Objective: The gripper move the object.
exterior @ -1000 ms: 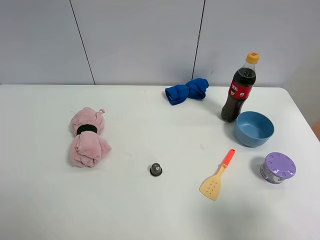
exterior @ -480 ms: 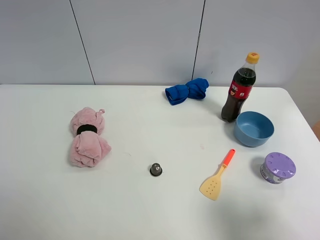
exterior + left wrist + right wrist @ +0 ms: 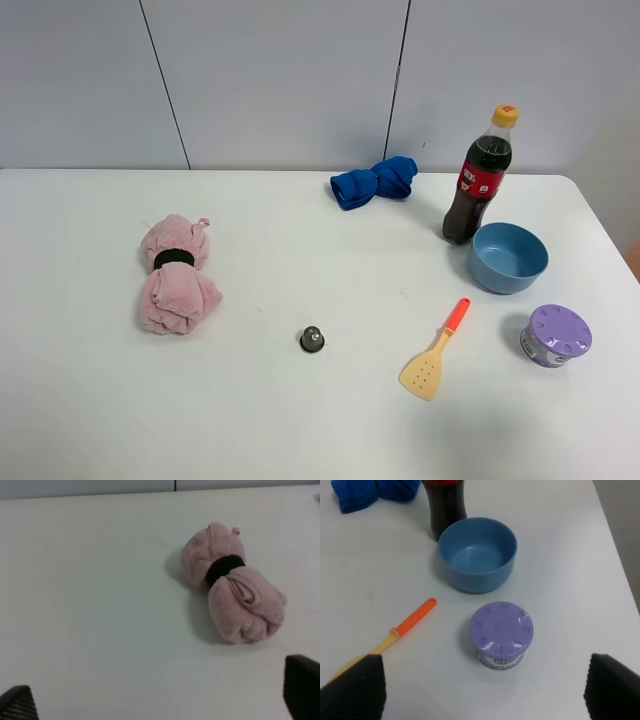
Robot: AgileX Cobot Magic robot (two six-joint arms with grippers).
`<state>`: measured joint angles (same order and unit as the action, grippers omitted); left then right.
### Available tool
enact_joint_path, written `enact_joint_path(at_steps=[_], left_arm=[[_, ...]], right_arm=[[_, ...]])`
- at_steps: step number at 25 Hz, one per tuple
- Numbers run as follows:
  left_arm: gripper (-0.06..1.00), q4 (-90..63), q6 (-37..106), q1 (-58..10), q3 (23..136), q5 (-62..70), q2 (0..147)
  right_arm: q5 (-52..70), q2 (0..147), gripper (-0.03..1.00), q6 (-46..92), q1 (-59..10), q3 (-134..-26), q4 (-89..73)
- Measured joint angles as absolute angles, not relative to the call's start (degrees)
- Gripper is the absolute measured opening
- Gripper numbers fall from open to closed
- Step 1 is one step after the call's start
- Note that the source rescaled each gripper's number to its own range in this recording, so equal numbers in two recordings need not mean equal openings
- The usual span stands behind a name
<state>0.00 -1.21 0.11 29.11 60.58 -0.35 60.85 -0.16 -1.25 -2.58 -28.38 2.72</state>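
Right wrist: cola bottle [image 3: 444, 507] beyond open claw [image 3: 482, 690].

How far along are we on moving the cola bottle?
Nothing looks done: the cola bottle stands upright beside the blue bowl. Nothing is in hand; the right gripper is open above the purple can. Reaching, grasping and moving all remain.
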Motion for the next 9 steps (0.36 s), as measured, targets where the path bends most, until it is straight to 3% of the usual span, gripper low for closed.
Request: enact_joint_path(at_steps=[9], left_arm=[[1.00, 0.0, -1.2, 0.1, 29.1, 60.6, -0.3]], right_arm=[[60.8, -0.2, 0.45, 0.0, -2.6, -28.4, 1.9]])
